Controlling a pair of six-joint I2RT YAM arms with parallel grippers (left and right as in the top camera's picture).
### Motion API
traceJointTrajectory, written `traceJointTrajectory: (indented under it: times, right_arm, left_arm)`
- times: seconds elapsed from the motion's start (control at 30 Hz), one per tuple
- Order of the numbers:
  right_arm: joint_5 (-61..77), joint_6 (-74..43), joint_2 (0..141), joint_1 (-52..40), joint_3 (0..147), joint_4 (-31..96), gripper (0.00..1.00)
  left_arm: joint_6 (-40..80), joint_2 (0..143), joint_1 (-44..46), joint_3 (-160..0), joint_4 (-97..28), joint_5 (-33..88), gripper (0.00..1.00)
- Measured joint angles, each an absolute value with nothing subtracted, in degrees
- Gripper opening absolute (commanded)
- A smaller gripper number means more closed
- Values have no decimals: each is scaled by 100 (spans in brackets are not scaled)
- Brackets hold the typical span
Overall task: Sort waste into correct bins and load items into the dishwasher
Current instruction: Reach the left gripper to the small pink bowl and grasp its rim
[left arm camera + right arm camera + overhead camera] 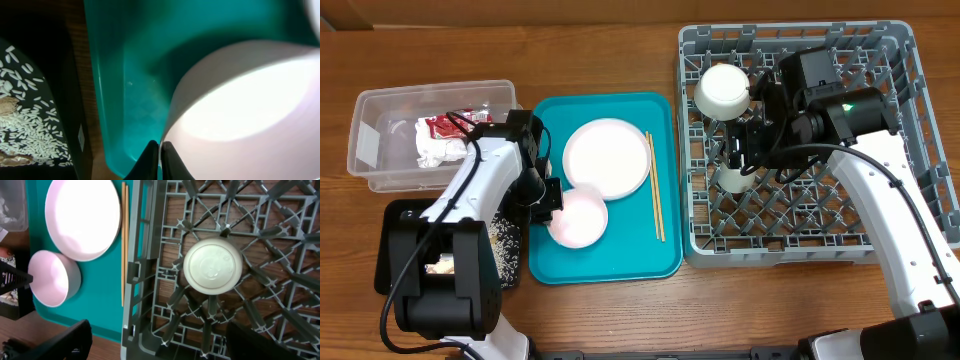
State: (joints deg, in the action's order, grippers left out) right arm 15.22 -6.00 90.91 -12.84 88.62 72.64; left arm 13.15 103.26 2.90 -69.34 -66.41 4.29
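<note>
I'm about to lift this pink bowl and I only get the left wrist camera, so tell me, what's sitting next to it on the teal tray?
Observer: A white plate lies on the far side of the pink bowl, their rims close enough that they may touch.
Operator: Anything else on that tray?
Observer: A pair of chopsticks lies along the right side of the teal tray, well apart from the bowl.
Operator: And where's the other arm?
Observer: The right hand hangs open over the grey rack, above a small white cup.
</note>
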Motion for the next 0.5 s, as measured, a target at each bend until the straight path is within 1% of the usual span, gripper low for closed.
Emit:
traceJointTrajectory:
  times: [0.13,0.17,0.2,0.23,0.27,0.37,0.5]
  right_arm:
    - [1520,-598,9091,-1284,8862,7269,88]
    - [1522,-600,9091,-1284,8862,7271,88]
    - [1522,-600,9091,-1284,8862,7273,88]
    - [1522,-598,9091,-1284,8862,7273,88]
    - [1520,-600,9091,-1284,8862,7275,88]
    - [1522,-600,9091,-1284,8862,7277,88]
    - [1522,-600,9091,-1284,8862,7282,88]
  left_arm:
    - [1317,10326,290,-6934,-6639,429,4]
    - [1317,10326,290,-6934,-6637,429,6]
    - [1315,10326,290,-6934,-6637,429,12]
    - [1310,10326,290,-6934,-6635,429,23]
    - [1315,10326,290,-6934,-6626,427,27]
    - [1326,10326,290,-6934,-6617,427,31]
    - [1337,10326,290,-6934,-6606,427,32]
